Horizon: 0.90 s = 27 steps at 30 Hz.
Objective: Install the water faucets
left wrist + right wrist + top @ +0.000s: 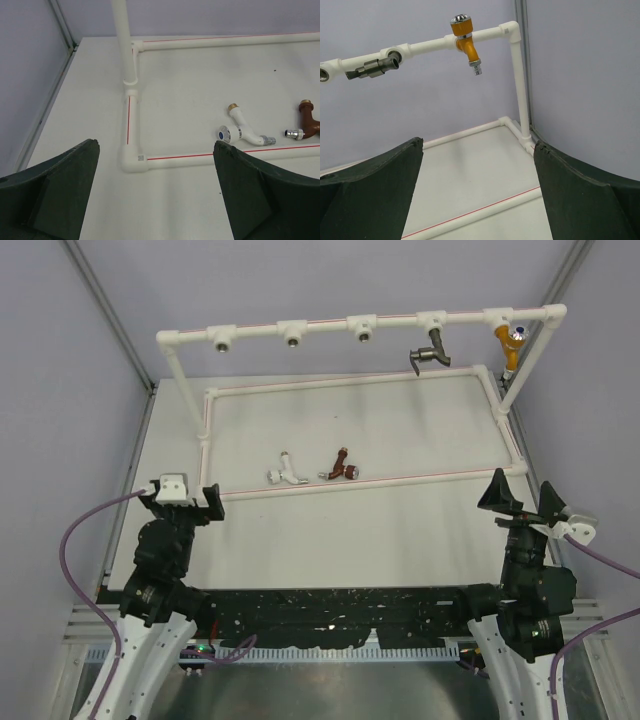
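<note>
White faucet & reddish-brown faucet lie loose side by side mid-desk, w/in reach of either arm. Left end effector & right end effector are spread wide & empty by the near edge, prob. poised to pick. Far-edge rail has 3 free sockets.

The left faucet lies just beside the right faucet on the surface, inside the pipe frame, near its front bar. Behind, the rail carries an inner tap and an end tap at its right.
</note>
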Each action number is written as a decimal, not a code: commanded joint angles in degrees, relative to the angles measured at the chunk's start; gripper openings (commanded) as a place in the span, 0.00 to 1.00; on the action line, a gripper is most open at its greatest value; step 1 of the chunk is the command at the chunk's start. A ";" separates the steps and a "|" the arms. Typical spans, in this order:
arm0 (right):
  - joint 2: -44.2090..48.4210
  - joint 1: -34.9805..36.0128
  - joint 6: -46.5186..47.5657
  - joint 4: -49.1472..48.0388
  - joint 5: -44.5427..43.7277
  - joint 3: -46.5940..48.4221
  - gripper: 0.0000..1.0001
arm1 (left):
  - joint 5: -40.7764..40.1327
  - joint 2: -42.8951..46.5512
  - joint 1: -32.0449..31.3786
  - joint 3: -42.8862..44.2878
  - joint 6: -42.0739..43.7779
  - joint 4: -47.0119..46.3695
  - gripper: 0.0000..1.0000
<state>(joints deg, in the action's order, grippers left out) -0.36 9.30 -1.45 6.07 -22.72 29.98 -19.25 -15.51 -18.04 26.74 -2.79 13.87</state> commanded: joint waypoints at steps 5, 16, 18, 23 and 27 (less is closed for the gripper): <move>0.54 0.28 0.14 -1.23 -0.75 -0.18 0.96 | 2.46 -4.00 -0.15 2.43 -3.01 -1.92 1.00; 0.54 3.79 -1.27 -0.35 2.59 -0.44 0.95 | 6.76 -21.64 -0.15 11.74 -13.83 6.60 0.99; 0.54 4.15 -1.27 -0.62 2.42 -0.53 0.96 | 8.16 -27.70 -0.15 15.42 -13.91 9.50 1.00; 0.62 4.15 -1.36 0.09 4.17 -0.09 0.95 | 13.08 -46.16 -0.15 25.27 -15.05 16.80 1.00; 0.54 4.32 -0.83 -0.09 4.27 -0.27 0.95 | 14.41 -58.29 -0.15 31.95 -16.46 20.23 1.00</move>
<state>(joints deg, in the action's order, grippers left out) -0.36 13.06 -2.28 6.92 -19.42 29.54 -8.23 -65.56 -18.04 52.73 -16.97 28.14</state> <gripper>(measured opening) 0.955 0.994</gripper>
